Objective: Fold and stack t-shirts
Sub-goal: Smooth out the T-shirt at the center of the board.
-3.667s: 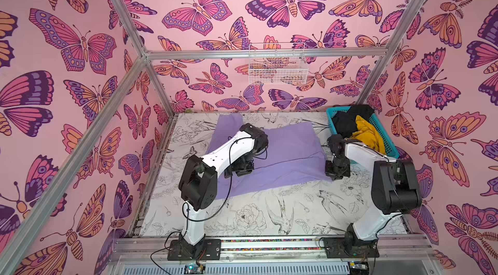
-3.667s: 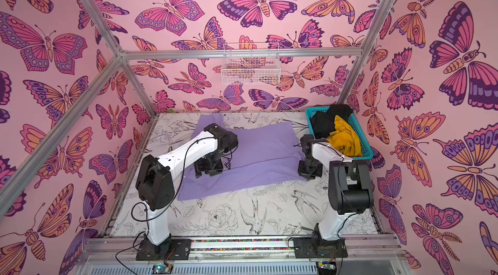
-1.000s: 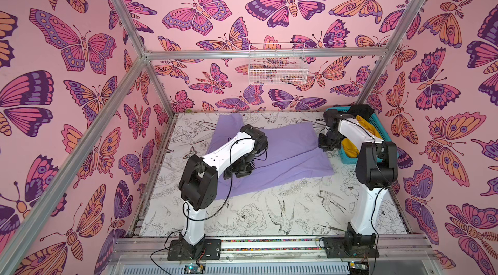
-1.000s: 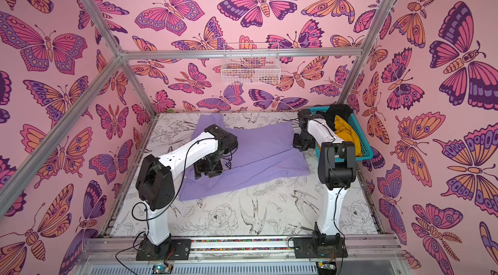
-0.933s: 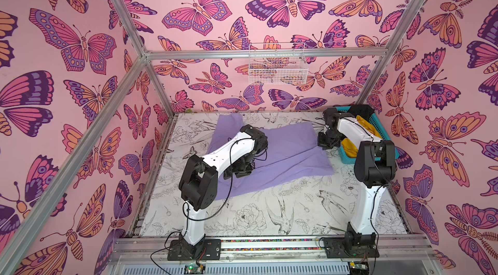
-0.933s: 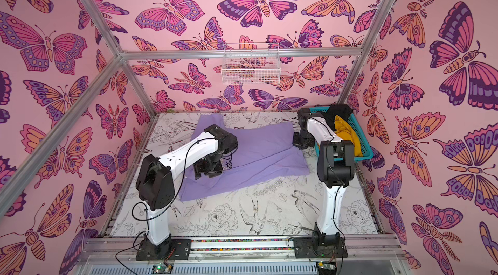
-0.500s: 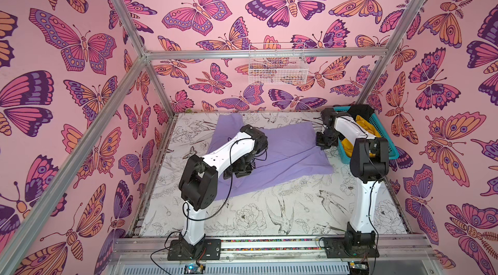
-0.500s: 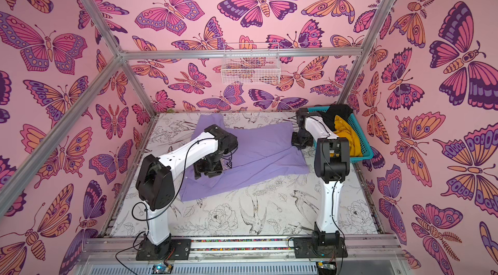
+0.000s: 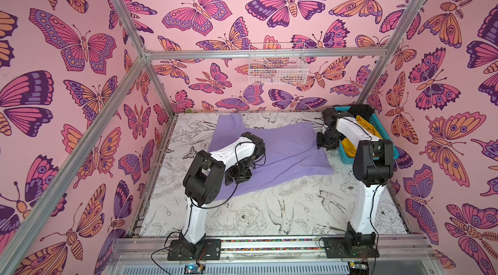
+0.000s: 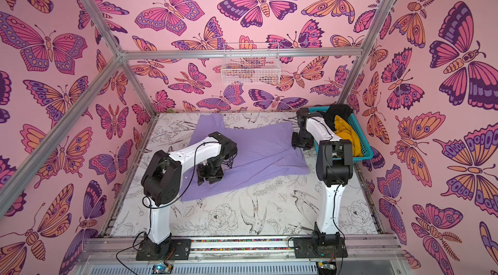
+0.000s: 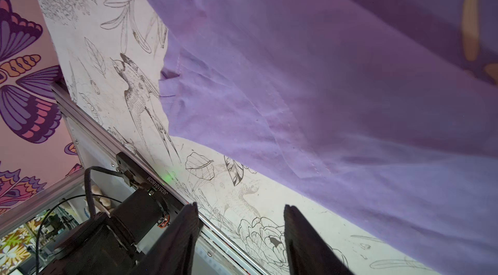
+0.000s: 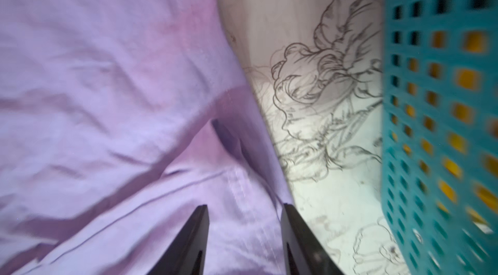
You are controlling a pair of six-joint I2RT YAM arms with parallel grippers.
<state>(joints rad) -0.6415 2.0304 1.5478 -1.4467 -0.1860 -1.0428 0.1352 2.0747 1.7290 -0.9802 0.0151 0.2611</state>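
Currently hovering with left tool (image 11: 239, 205) and right tool (image 12: 244, 206) both parted over lavender-purple cloth t-shirt (image 9: 283, 152), risking single-layer pinch or snag on adjacent teal plastic lattice basket (image 12: 388, 125).

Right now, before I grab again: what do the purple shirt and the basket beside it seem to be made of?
Purple shirt: soft thin cloth, possibly cotton, matte; it lies limp, wrinkles, and shows stitched hems in the right wrist view.
Basket: stiff moulded plastic by the look, teal; its walls are an even grid of square holes.
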